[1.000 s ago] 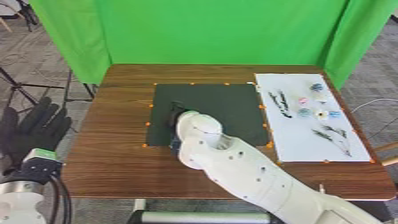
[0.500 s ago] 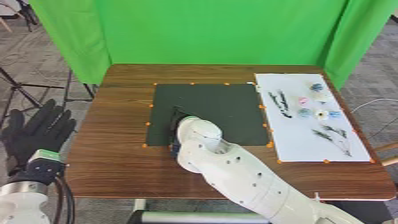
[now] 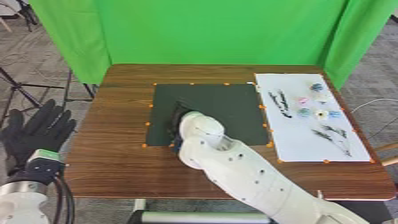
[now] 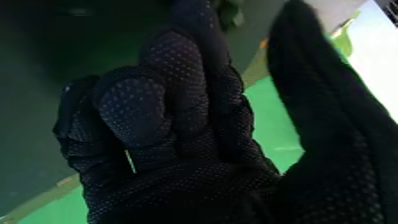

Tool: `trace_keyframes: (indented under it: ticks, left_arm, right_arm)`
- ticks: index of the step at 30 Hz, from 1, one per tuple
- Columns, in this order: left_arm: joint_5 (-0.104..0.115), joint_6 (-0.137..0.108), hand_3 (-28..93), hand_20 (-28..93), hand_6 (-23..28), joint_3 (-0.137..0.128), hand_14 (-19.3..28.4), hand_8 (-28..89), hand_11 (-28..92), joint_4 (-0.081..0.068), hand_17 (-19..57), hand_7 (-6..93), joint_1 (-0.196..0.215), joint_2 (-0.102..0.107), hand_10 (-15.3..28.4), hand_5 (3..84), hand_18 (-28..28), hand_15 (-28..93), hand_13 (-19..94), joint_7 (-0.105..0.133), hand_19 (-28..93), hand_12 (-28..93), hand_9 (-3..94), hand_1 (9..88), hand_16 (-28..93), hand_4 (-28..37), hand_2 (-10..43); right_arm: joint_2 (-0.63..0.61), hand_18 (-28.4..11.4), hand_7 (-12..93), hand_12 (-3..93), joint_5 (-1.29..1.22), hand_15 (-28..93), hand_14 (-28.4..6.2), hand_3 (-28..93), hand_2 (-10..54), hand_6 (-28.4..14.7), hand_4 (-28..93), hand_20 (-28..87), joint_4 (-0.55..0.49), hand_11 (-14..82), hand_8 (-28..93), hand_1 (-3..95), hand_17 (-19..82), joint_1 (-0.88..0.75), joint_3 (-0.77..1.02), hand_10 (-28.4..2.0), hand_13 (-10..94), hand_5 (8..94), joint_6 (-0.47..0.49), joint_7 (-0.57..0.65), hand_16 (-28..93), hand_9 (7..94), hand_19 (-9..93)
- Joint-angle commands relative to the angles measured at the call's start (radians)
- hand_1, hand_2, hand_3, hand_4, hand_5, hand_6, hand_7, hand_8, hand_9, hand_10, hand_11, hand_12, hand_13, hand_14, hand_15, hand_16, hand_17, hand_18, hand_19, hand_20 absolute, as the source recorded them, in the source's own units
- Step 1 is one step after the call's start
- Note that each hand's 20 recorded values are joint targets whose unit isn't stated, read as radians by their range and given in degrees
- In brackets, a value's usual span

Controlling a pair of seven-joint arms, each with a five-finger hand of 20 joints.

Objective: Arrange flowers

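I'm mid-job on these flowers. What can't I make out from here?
- Head view: most of the right hand, hidden by the white arm.
- Head view: part of the dark mat, under that arm.
- Head view: the flowers' kinds, too small.
- Right wrist view: the green piece, partly covered by the glove.

The curtain (image 3: pixel 222 35) is green, the table (image 3: pixel 111 165) grained brown, the sheet (image 3: pixel 298 147) white.

The site is presenting as a robotics lab; a green backdrop (image 3: pixel 226 35) is hanging behind the table (image 3: pixel 107 155); tripod legs (image 3: pixel 16 85) are standing on grey carpet (image 3: pixel 378 75).
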State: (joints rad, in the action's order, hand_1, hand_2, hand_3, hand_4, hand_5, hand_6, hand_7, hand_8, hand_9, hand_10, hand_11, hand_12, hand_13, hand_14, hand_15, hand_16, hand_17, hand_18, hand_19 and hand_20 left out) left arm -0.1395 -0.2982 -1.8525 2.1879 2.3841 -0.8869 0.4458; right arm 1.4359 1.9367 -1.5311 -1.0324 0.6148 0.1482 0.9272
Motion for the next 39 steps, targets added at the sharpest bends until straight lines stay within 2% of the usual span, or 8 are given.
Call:
trace_keyframes:
  ticks: [1,5,8,10,18,29,32,39]
  left_arm:
    - [-0.005,0.011,70,6,6.9,-0.008,12.0,-10,20,0.000,-1.2,15.5,0.012,-0.029,13.3,36.9,10.2,29,18,-0.017,28,9,28.5,22.9,-11,-28.3,11.7]
    - [-0.012,0.010,71,6,7.0,-0.020,11.8,-10,20,0.020,-1.1,15.3,0.039,-0.038,13.3,36.7,10.2,29,18,-0.009,28,9,28.5,22.8,-11,-28.3,11.7]
    - [-0.053,0.007,71,6,7.1,-0.036,11.8,-10,20,0.031,-1.0,15.2,0.057,-0.045,13.3,36.8,10.2,29,18,-0.010,27,9,28.5,22.8,-11,-28.3,11.6]
    - [-0.039,0.013,71,6,7.1,-0.047,11.7,-10,20,0.037,-0.8,15.2,0.066,-0.045,13.3,36.8,10.0,29,18,0.005,27,9,28.4,22.9,-11,-28.3,11.6]
    - [-0.037,0.005,71,7,7.1,-0.064,11.6,-10,20,0.054,-0.5,15.3,0.093,-0.050,13.3,36.8,9.8,29,18,0.033,26,8,28.3,23.0,-11,-28.3,11.6]
    - [-0.040,0.000,71,7,7.2,-0.050,11.6,-10,21,0.060,-0.4,15.8,0.098,-0.047,13.3,37.0,9.7,29,19,0.040,26,8,28.6,23.2,-11,-28.3,11.8]
    - [-0.029,-0.029,70,7,7.3,-0.048,11.7,-10,21,0.064,-0.4,16.0,0.103,-0.046,13.4,37.2,9.6,29,19,0.051,26,8,29.0,23.5,-11,-28.3,12.2]
    - [-0.027,-0.020,70,8,7.3,-0.041,11.8,-11,22,0.061,-0.3,16.6,0.103,-0.048,13.5,37.3,9.5,30,19,0.052,26,8,29.4,23.8,-11,-28.3,12.5]
  right_arm:
    - [-0.077,-28.4,23,37.4,0.019,70,-15.1,69,-9.5,-7.4,-20,29,-0.056,49.1,-9,31.6,39,0.004,0.043,-16.7,71,71.0,0.035,-0.018,35,76.7,92]
    - [-0.234,-28.4,19,36.2,0.243,69,-15.8,69,-9.5,-8.4,-19,29,-0.248,46.1,-9,30.0,38,-0.099,0.120,-17.2,70,68.1,0.003,-0.124,35,75.8,92]
    - [-0.338,-28.4,19,35.6,0.247,69,-16.1,68,-9.5,-8.1,-19,29,-0.357,45.1,-8,29.9,38,-0.173,0.207,-17.4,69,67.9,0.017,-0.130,35,75.5,91]
    - [-0.411,-28.4,20,35.2,0.235,69,-16.0,68,-9.5,-8.1,-19,29,-0.416,44.1,-8,29.8,38,-0.229,0.279,-17.6,69,67.7,0.038,-0.128,35,74.8,91]
    - [-0.651,-28.4,20,32.9,0.280,68,-15.8,65,-9.5,-9.0,-20,30,-0.556,40.3,-7,29.2,36,-0.463,0.554,-18.4,67,64.9,0.143,-0.083,34,71.4,91]
    - [-0.760,-28.4,19,32.4,0.293,67,-16.2,64,-9.5,-8.8,-21,30,-0.562,39.0,-8,29.8,35,-0.708,0.826,-19.0,66,64.1,0.177,0.010,34,70.6,89]
    - [-0.755,-28.4,19,32.5,0.259,67,-16.2,64,-9.5,-8.8,-22,31,-0.553,39.7,-7,29.7,35,-0.755,0.879,-18.8,66,64.2,0.202,0.031,34,70.8,89]
    - [-0.741,-28.4,18,33.3,0.205,68,-16.1,64,-9.5,-8.7,-24,32,-0.521,41.0,-7,29.8,36,-0.790,0.937,-18.5,66,64.8,0.241,0.063,34,71.1,89]
